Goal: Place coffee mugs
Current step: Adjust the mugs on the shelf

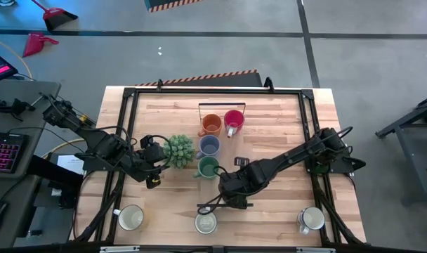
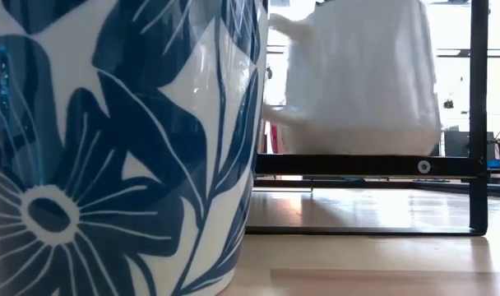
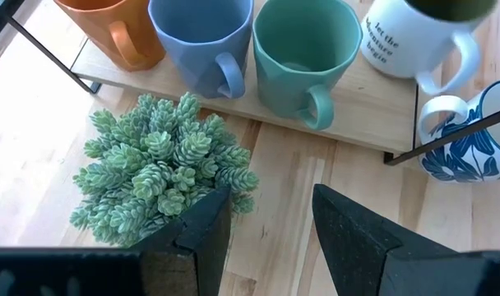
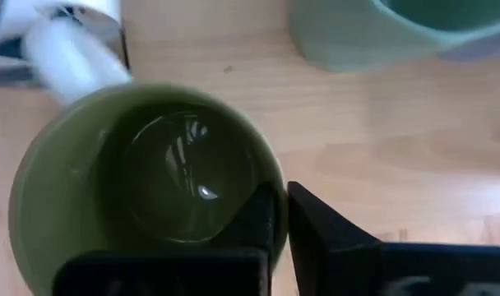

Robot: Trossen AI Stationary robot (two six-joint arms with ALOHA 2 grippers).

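One olive mug (image 4: 143, 181) rim in right tool (image 4: 279, 215).

Table (image 1: 284, 211) was light butcher-block wood with a black frame round the edge. Around the middle sat the spiky green plant (image 1: 179, 150), and from it the orange mug (image 1: 211, 125) and pink-red mug (image 1: 233, 120) were at 2 o'clock, lavender-blue mug (image 1: 209, 146) at 3 and teal mug (image 1: 208, 167) at 4. Three white mugs (image 1: 130, 217) lined the near edge.

Orange mug (image 3: 118, 29) beside lavender-blue mug (image 3: 202, 41); teal-green mug (image 3: 303, 53) next; olive-green mug (image 4: 143, 185) glossy inside; white mug with blue floral pattern (image 2: 118, 148); pale green spiky plant (image 3: 159, 168) just beside the lavender-blue mug
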